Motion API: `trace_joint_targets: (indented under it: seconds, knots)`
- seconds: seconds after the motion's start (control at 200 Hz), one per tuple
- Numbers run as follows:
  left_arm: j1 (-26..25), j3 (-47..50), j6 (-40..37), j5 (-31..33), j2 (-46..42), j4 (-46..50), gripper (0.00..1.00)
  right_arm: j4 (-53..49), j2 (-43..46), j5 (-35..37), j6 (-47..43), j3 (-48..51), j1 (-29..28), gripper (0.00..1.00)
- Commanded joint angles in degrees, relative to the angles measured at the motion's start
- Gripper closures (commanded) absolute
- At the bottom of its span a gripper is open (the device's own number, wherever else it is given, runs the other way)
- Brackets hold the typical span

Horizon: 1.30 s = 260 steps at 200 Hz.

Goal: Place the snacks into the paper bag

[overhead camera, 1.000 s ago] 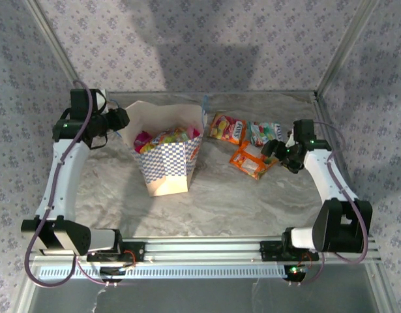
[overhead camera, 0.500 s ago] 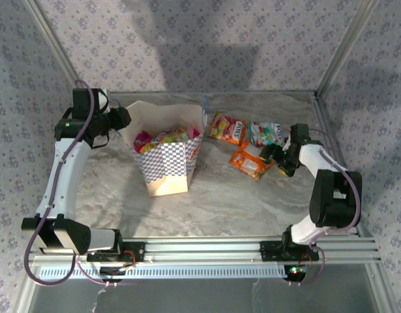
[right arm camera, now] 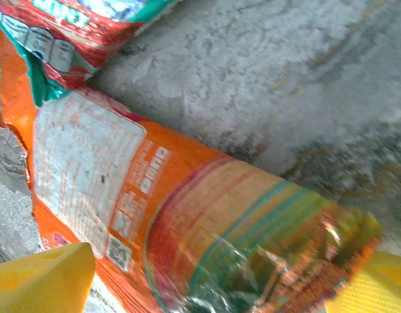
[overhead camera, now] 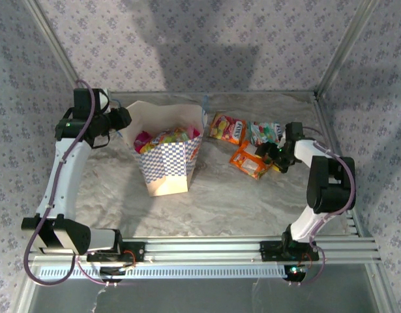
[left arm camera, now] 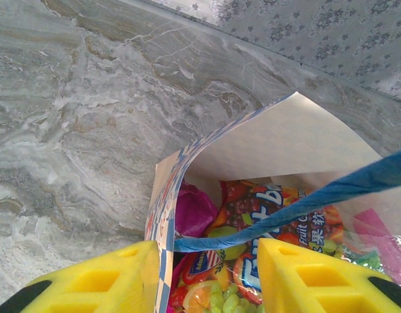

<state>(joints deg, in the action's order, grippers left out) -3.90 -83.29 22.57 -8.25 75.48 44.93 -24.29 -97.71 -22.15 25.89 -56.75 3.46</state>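
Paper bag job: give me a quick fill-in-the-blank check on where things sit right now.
The right claw has its fingers either side of a packet that is mostly ____.
The teal-white packet lies on the ____, outside the paper bag.
The left claw straddles the bag's rim with its ____ cord handle between the fingers.
Missing words: orange; table; blue.

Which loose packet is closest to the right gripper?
The orange packet with the white label, straddled by the right gripper; the red-yellow packet and teal-white packet lie farther back.
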Motion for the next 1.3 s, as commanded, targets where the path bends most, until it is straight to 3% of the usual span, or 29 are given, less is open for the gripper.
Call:
trace_joint_targets:
  seconds: [0.0, 0.28, 0.49, 0.795, 1.294]
  knots:
    - [-0.38, -0.39, 0.53, 0.25, 0.32, -0.01, 0.57, 0.48, -1.56, -1.93, -0.58, -1.56, -0.55, 0.14]
    - [-0.74, -0.53, 0.64, 0.12, 0.72, 0.23, 0.57, 0.74, -2.41, -2.35, -0.87, -2.51, -1.20, 0.25]
    - [-1.00, -0.65, 0.73, 0.16, 0.83, 0.34, 0.57, -0.64, -3.35, -1.80, -1.38, -4.11, -2.09, 0.50]
    - [-1.12, -0.70, 0.97, 0.16, 0.63, 0.25, 0.57, -1.06, -3.36, -0.90, -1.05, -4.73, -2.32, 0.77]
    - [-1.49, -0.72, 0.81, -0.23, 0.45, 0.27, 0.57, -2.84, 0.71, 1.41, -0.53, -3.94, -2.30, 1.00]
